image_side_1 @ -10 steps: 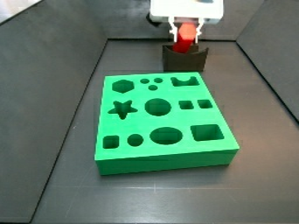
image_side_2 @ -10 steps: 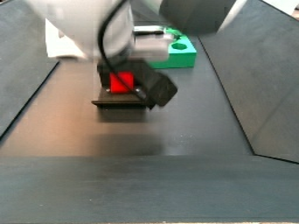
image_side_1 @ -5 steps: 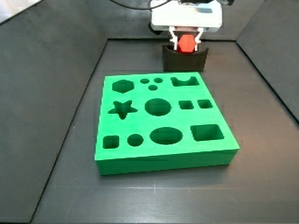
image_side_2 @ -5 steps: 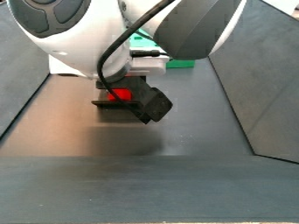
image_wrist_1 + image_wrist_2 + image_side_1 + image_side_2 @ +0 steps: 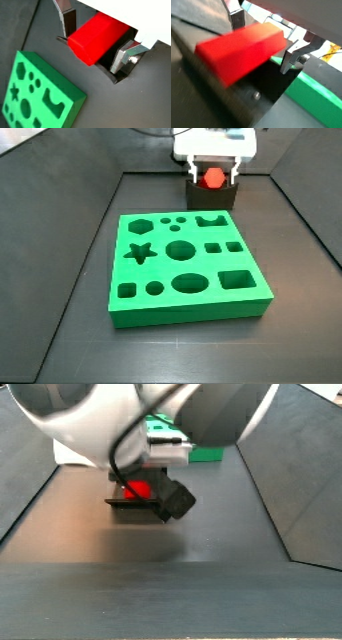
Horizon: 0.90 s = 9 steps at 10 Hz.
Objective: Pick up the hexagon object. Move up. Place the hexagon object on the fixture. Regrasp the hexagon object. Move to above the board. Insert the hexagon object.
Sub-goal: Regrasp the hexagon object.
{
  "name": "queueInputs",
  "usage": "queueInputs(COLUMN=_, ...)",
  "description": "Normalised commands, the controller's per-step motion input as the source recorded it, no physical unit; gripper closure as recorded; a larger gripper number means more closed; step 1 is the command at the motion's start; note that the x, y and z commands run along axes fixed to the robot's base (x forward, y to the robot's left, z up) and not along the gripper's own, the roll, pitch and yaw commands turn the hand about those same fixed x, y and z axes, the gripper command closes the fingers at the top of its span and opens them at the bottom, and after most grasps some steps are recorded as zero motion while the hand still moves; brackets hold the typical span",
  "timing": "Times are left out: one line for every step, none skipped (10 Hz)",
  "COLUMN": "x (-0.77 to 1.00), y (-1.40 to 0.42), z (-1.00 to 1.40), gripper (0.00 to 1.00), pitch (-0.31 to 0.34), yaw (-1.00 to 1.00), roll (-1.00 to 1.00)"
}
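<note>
The hexagon object (image 5: 214,175), a bright red faceted peg, rests in the notch on top of the dark fixture (image 5: 211,198) at the back of the floor. My gripper (image 5: 214,176) reaches down over it, one finger on each side, and is open around the peg. In both wrist views the red peg (image 5: 97,40) (image 5: 241,52) lies in the space between the silver fingers (image 5: 123,56) (image 5: 291,55), with the fixture (image 5: 258,95) under it. The green board (image 5: 187,268) lies in front of the fixture, apart from it. From the opposite side the peg (image 5: 135,488) shows just above the fixture (image 5: 134,505).
Sloped dark walls (image 5: 67,248) border the floor on both sides. The arm's large white body (image 5: 94,424) hides most of the board (image 5: 203,454) in a side view. The board's corner (image 5: 40,95) sits close beside the fixture in a wrist view.
The gripper has come down with the red peg, from just above the fixture to resting in its notch. Over the last half second it has hardly moved. The board has stayed put.
</note>
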Motion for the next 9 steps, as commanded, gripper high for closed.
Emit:
queueInputs(x=-0.02, y=0.01, z=1.00, gripper=0.00, pitch=0.028, yaw=0.02, roll=-0.04)
queueInputs(x=-0.03, y=0.01, z=1.00, gripper=0.00, pitch=0.037, yaw=0.01, roll=-0.01)
queueInputs(x=-0.04, y=0.01, z=1.00, gripper=0.00, pitch=0.046, yaw=0.01, roll=0.01)
queueInputs(x=-0.04, y=0.01, z=0.88, gripper=0.00, pitch=0.056, yaw=0.00, roll=0.03)
queueInputs(x=-0.04, y=0.01, z=0.71, gripper=0.00, pitch=0.057, yaw=-0.01, roll=0.03)
queueInputs(x=-0.03, y=0.01, z=0.46, gripper=0.00, pitch=0.052, yaw=-0.02, roll=0.02)
queueInputs(x=-0.03, y=0.01, z=0.34, gripper=0.00, pitch=0.049, yaw=-0.02, roll=0.02)
queueInputs(x=-0.13, y=-0.81, z=0.88, gripper=0.00, pitch=0.042, yaw=0.02, roll=1.00)
queueInputs(x=-0.11, y=-0.78, z=0.78, gripper=0.00, pitch=0.040, yaw=0.02, roll=1.00)
